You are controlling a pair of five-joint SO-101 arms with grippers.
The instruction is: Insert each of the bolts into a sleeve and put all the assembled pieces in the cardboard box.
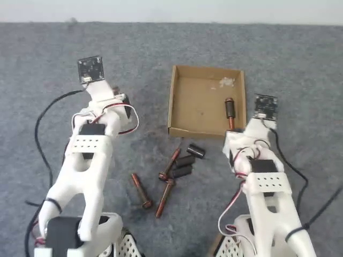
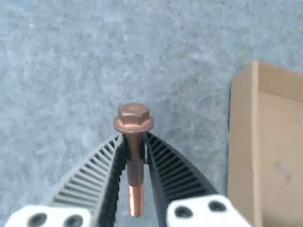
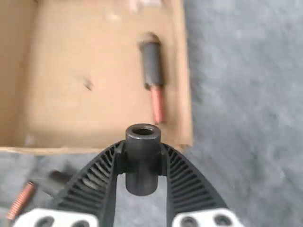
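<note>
Left hand [image 2: 134, 140] was clamped on a copper bolt [image 2: 134, 120], pinching the shank just under the hex head, with the threaded tip free on the other side of the grip. Right hand [image 3: 142, 147] was clamped round a black sleeve [image 3: 142, 165], its open bore turned toward that wrist's camera. Both pieces were held up off the bench [image 1: 300, 64].

From the high view, the left arm [image 1: 88, 155] stood off the left wall of the cardboard box [image 1: 172, 99], apart from it. The right arm [image 1: 265, 182] sat at the box's near right corner. So the bolt lay well to the left of the sleeve, with the front of the box between the two hands. One finished piece [image 1: 230, 111] lay inside the box along its right wall. In front of the box we counted three loose bolts [image 1: 141, 190] and what looked like three loose sleeves [image 1: 196, 150], bunched together.

Our reading: this was the mating step, with the hands not yet brought together. The move turned on lining the bolt's long axis up with the sleeve's bore, threaded tip leading. Both pieces looked gripped crosswise to the fingers, so at least one wrist would likely need turning before tip met bore. We could not tell how far off parallel the two axes were. Neither hand was plainly nearer a meeting point.
</note>
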